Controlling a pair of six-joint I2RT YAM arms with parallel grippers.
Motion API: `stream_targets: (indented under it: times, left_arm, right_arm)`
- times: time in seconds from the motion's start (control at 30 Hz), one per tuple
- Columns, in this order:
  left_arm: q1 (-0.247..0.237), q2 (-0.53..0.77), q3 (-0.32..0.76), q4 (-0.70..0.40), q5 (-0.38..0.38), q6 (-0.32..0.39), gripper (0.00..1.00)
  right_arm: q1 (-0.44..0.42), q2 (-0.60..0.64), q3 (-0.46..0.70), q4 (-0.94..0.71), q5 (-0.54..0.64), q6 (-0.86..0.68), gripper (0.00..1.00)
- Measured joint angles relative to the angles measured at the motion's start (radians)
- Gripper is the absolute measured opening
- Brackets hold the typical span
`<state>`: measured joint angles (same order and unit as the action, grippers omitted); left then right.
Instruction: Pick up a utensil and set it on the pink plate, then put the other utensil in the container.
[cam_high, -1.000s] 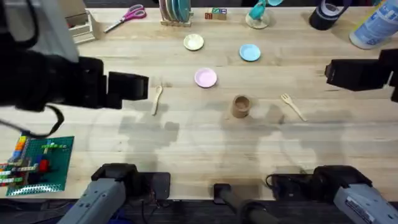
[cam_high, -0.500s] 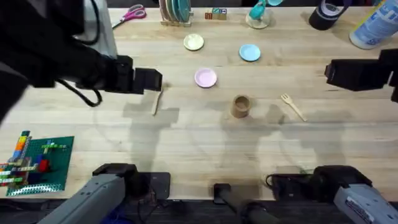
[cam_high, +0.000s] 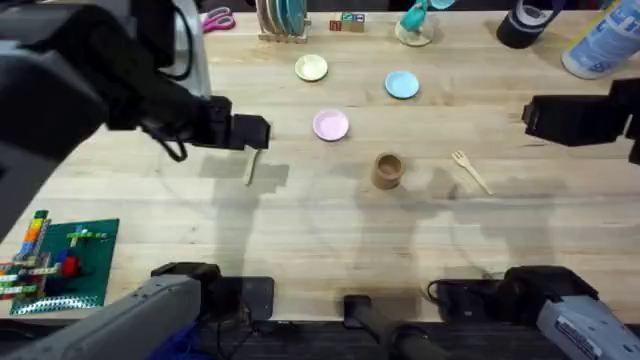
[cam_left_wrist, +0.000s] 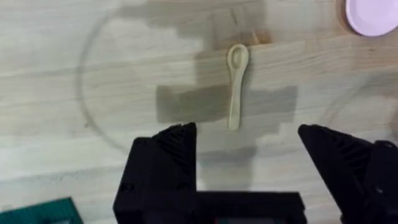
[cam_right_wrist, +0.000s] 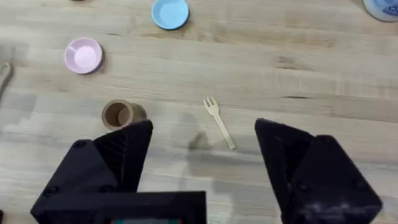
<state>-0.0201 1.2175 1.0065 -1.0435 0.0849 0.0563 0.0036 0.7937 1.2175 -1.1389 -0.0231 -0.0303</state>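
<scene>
the left gripper (cam_left_wrist: 245, 140) hangs over the table (cam_high: 300, 230) with its jaws spread wide and nothing between them. in its wrist view the spoon (cam_left_wrist: 236, 84) lies flat on the wood just ahead of the gap between the two black fingers (cam_left_wrist: 177, 146), lined up roughly with the middle of that gap, bowl end away from the gripper and handle end nearest it. the gripper's shadow falls across the handle. whether the fingers are close above the wood or well up cannot be told. from overhead the left gripper (cam_high: 250, 132) covers the upper part of the spoon (cam_high: 250, 172), whose handle pokes out below it. the pink plate (cam_high: 331, 125) sits near, off to the gripper's right side and apart from the spoon; a piece of its rim (cam_left_wrist: 372, 15) shows at the corner of the left wrist view.

the right gripper (cam_right_wrist: 202, 162) is also wide open and empty, held over the right side of the table. the fork (cam_right_wrist: 219, 122) lies flat just ahead of it, between the lines of its two fingers (cam_right_wrist: 124, 149), prongs pointing away and the handle slanting back toward the gripper. the cup (cam_right_wrist: 118, 114) stands upright to the left of the fork, near it but not touching, its open mouth showing. farther out beyond the cup is the pink plate (cam_right_wrist: 83, 55), and a blue plate (cam_right_wrist: 170, 13) lies farther still. overhead, the fork (cam_high: 470, 170) and cup (cam_high: 388, 169) sit well apart from the spoon.
</scene>
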Motion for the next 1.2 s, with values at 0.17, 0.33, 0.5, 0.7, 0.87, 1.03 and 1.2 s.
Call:
stream_targets:
  times: [0.17, 0.33, 0.5, 0.7, 0.87, 1.03, 1.2]
  left_arm:
    - [-0.058, 0.079, 0.000, 0.083, -0.029, 0.002, 0.995]
    - [-0.110, 0.149, 0.000, 0.109, -0.061, 0.005, 0.996]
    - [-0.115, 0.231, 0.000, 0.132, -0.077, -0.004, 0.996]
    - [-0.115, 0.304, -0.011, 0.170, -0.082, -0.017, 0.996]
    - [-0.115, 0.314, -0.069, 0.231, -0.082, -0.052, 0.996]
    - [-0.115, 0.306, -0.127, 0.283, -0.078, -0.073, 0.993]
    - [-0.115, 0.298, -0.139, 0.299, -0.075, -0.081, 0.994]
  right_arm:
    - [0.000, 0.000, 0.000, 0.000, 0.000, 0.000, 0.999]
    - [0.000, 0.000, 0.000, 0.000, 0.000, 0.000, 0.998]
    - [0.000, 0.000, 0.000, 0.000, 0.000, 0.000, 0.998]
    - [0.000, 0.000, 0.000, 0.000, 0.000, 0.000, 0.998]
    - [0.000, 0.000, 0.000, 0.000, 0.000, 0.000, 0.998]
    - [0.000, 0.000, 0.000, 0.000, 0.000, 0.000, 0.998]
    - [0.000, 0.000, 0.000, 0.000, 0.000, 0.000, 0.998]
